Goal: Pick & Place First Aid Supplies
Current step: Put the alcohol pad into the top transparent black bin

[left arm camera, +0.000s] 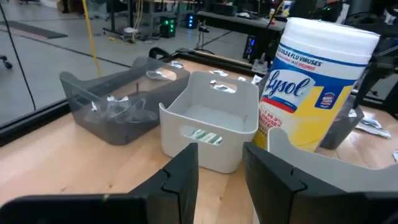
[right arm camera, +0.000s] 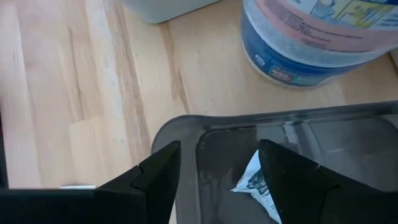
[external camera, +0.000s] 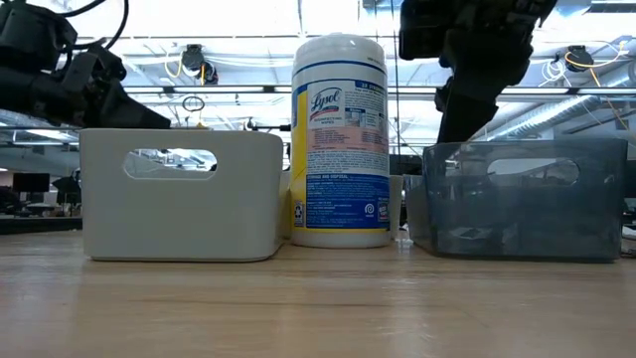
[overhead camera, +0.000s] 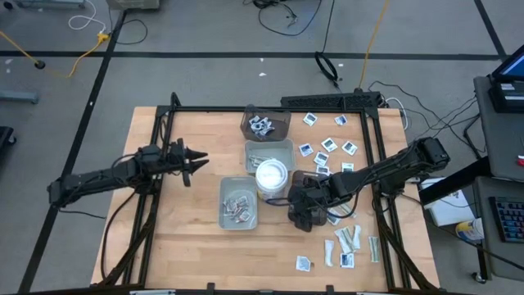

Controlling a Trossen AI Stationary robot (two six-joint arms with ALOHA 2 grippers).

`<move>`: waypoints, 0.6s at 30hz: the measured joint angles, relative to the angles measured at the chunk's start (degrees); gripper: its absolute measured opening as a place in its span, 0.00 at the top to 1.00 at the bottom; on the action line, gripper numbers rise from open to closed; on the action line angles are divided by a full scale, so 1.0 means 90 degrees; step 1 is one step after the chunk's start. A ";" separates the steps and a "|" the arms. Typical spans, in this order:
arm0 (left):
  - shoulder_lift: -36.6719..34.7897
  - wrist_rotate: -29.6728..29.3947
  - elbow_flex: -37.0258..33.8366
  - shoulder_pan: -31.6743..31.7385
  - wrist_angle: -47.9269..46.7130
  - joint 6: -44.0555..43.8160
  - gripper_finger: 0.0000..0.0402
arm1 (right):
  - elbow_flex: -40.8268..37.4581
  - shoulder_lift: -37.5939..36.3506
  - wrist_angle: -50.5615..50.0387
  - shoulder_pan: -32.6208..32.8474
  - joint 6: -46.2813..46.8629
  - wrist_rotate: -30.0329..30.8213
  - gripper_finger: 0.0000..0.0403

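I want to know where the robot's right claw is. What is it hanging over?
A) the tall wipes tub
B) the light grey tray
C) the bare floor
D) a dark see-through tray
D: the right wrist view shows the right gripper, fingers apart, above the dark see-through tray, with a white packet lying inside; the wipes tub stands beside it.

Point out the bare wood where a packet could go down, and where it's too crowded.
Free: the table left of the grey tray, below the left pincer, and the front strip between that tray and the packets. Crowded: the middle, around the wipes tub and right pincer, and the packet-strewn right side.
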 joint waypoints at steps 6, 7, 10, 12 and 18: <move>-0.0234 0.0397 0.0000 0.0483 0.0024 0.0010 0.68 | 0.0000 -0.0002 -0.0022 0.0000 -0.0159 -0.0032 0.48; -0.0269 0.0478 0.0002 0.0557 0.0011 0.0013 0.68 | 0.0000 -0.0002 -0.0022 0.0000 -0.0145 -0.0034 0.48; -0.0305 0.0521 0.0000 0.0752 -0.0231 -0.0069 0.68 | 0.0000 -0.0002 -0.0020 -0.0002 -0.0136 -0.0043 0.48; -0.0272 0.0379 0.0002 0.0818 -0.0295 -0.0252 0.68 | 0.0000 -0.0001 -0.0020 -0.0002 -0.0092 -0.0047 0.48; -0.0256 0.0298 0.0002 0.0846 -0.0306 -0.0356 0.68 | 0.0002 -0.0002 -0.0018 -0.0004 0.0231 -0.0254 0.48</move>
